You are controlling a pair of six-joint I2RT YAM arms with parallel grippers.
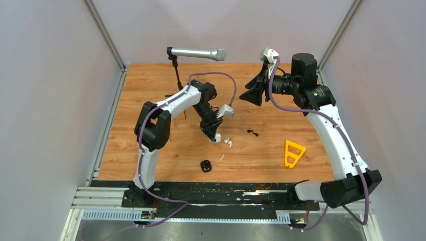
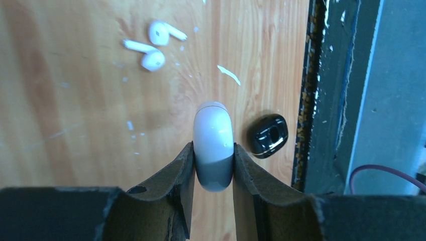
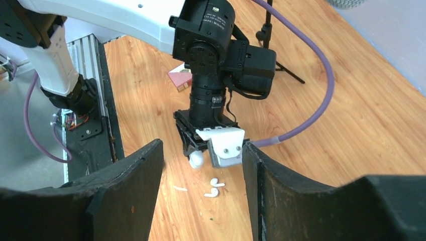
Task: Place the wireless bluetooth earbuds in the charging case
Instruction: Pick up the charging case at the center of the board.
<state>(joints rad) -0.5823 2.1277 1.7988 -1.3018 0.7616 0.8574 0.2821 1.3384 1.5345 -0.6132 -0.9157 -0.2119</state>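
Note:
My left gripper (image 1: 215,136) is shut on a closed white charging case (image 2: 214,143) and holds it at the wooden table's middle. The case also shows in the right wrist view (image 3: 196,158). Two white earbuds (image 1: 228,142) lie just right of it, also in the left wrist view (image 2: 153,45) and the right wrist view (image 3: 214,187). Two black earbuds (image 1: 252,132) lie further right. A closed black charging case (image 1: 206,165) lies near the front edge, also in the left wrist view (image 2: 267,135). My right gripper (image 1: 255,89) is open and empty, raised above the far table.
A microphone (image 1: 197,52) on a stand is at the back. A yellow triangular piece (image 1: 293,152) lies at the right. A small white scrap (image 1: 221,157) lies near the black case. A pink block (image 3: 181,78) lies behind the left arm. Black rails run along the front edge.

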